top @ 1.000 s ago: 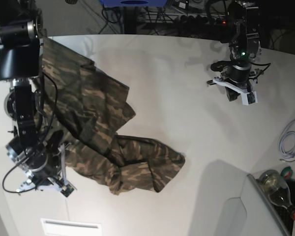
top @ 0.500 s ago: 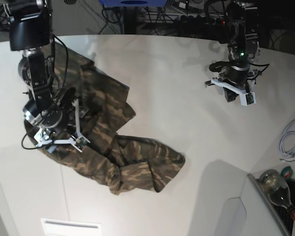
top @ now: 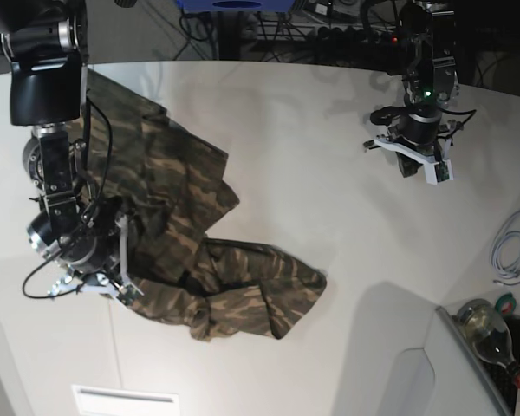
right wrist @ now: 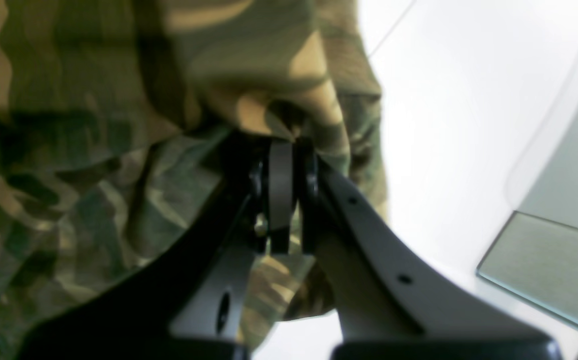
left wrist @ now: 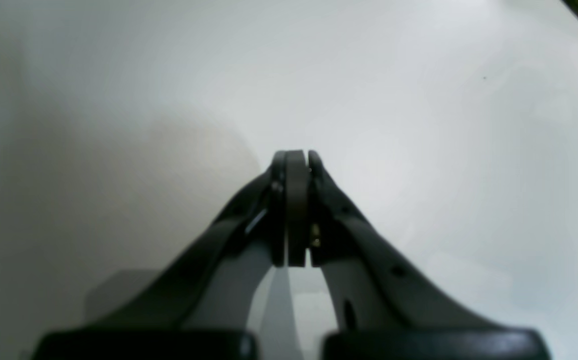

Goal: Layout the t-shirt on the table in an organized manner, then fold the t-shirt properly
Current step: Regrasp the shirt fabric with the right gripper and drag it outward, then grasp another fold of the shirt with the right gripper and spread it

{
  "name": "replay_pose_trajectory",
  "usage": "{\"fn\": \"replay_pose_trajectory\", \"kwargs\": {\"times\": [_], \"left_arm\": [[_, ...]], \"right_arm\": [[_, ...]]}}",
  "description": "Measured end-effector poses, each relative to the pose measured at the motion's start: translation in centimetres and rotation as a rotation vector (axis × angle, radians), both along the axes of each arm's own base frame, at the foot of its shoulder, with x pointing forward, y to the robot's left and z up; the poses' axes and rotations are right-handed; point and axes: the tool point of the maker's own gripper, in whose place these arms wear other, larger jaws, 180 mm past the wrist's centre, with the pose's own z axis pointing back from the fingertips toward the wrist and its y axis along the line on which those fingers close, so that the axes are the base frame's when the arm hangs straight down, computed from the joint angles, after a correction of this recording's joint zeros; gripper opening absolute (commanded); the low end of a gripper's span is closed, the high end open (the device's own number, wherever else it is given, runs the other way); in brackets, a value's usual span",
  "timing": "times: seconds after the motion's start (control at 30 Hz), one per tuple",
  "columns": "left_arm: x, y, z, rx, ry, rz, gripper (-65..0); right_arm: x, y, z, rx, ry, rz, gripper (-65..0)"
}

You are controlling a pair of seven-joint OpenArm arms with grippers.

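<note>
Camo t-shirt [top: 182, 234] still a crumpled heap on the white surface [top: 312, 199], sprawled across its left part in the base view, one end bunched up near the front edge. Right tool [right wrist: 283, 142] pinched tight on a fold of the t-shirt at its left edge, cloth puckered right at the tips, more camo hanging around the fingers [right wrist: 359, 220]. Left tool [left wrist: 296, 160] over on the far right side, well apart from the shirt, jaws pressed fully together with nothing between them, just bare white below. Also lying around at the right edge: a white cable [top: 513, 251] and a bottle [top: 488, 331].
</note>
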Motion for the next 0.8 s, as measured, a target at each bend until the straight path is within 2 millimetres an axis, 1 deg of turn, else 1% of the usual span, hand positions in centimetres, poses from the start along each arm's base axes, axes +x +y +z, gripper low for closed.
{"fn": "replay_pose_trajectory", "kwargs": {"times": [0.13, 0.23, 0.27, 0.4, 0.47, 0.5, 0.57, 0.63, 0.7, 0.8], "left_arm": [[0.0, -0.1, 0.0, -0.002, 0.001, -0.003, -65.0], [0.0, -0.1, 0.0, 0.000, 0.001, -0.003, -65.0], [0.0, -0.1, 0.0, 0.000, 0.001, -0.003, -65.0], [0.0, -0.2, 0.0, -0.005, 0.000, -0.004, -65.0], [0.1, -0.7, -0.2, -0.011, 0.001, -0.008, -65.0], [0.0, -1.1, -0.3, -0.013, 0.005, -0.015, -65.0], [0.1, -2.8, -0.6, -0.030, 0.010, -0.052, -65.0], [0.2, -4.2, -0.8, -0.045, 0.014, -0.088, -65.0], [0.3, -5.0, -0.8, -0.051, 0.014, -0.107, -65.0], [0.3, -5.4, -0.8, -0.048, 0.015, -0.127, -65.0]], "right_arm": [[1.1, 0.1, 3.1, -0.021, -0.094, 0.013, -64.8], [2.1, -0.6, 4.6, -0.093, -0.128, 0.013, -64.8], [2.7, -0.8, 5.2, -0.100, -0.141, 0.012, -64.8], [7.1, -0.8, 9.3, -0.088, -0.228, 0.007, -64.8], [8.5, -1.0, 9.8, -0.083, -0.226, 0.003, -64.8], [9.0, -1.3, 9.7, -0.086, -0.215, -0.002, -64.8], [9.7, -2.1, 9.0, -0.084, -0.181, -0.011, -64.8], [10.6, -2.6, 8.6, -0.081, -0.173, -0.008, -64.8], [11.9, -3.5, 9.1, -0.033, -0.230, -0.056, -64.8], [13.4, -5.7, 9.2, -0.024, -0.262, -0.121, -64.8]]}}
